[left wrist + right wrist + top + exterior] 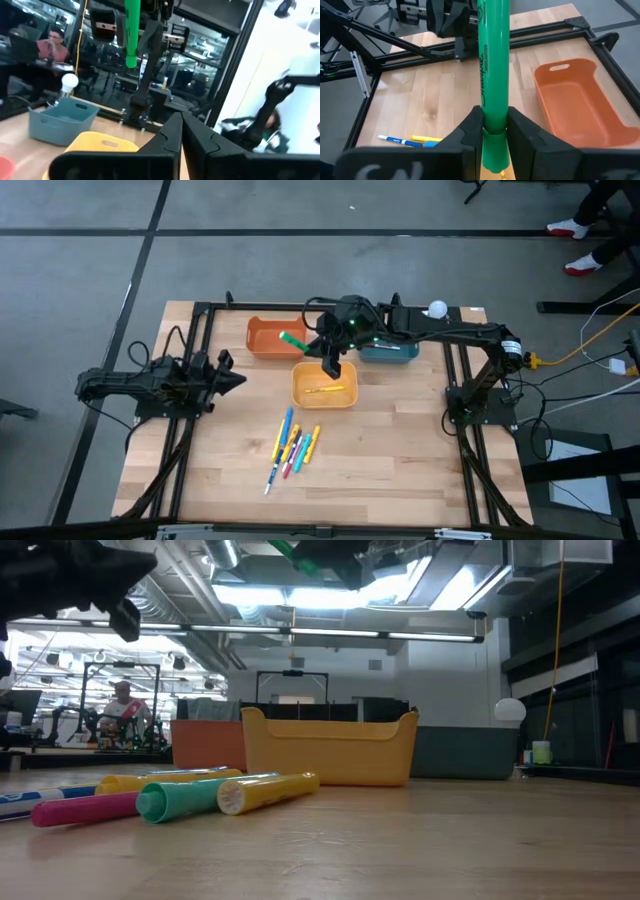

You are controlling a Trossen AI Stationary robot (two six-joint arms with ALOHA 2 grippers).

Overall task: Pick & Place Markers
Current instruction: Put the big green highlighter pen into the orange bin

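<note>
You're looking at a bright green marker (493, 75) with faint darker green lettering along its barrel, pinched between the black fingers of the right gripper (494, 131). Beyond it sits an orange bin (277, 337), with a yellow bin (324, 385) beside it holding one yellow marker (326, 390), and a teal bin (390, 352) further over. The loose markers (291, 448) on the pale wooden table (400, 450) are blue, yellow, pink and green. The left gripper (238, 379) is black too.
</note>
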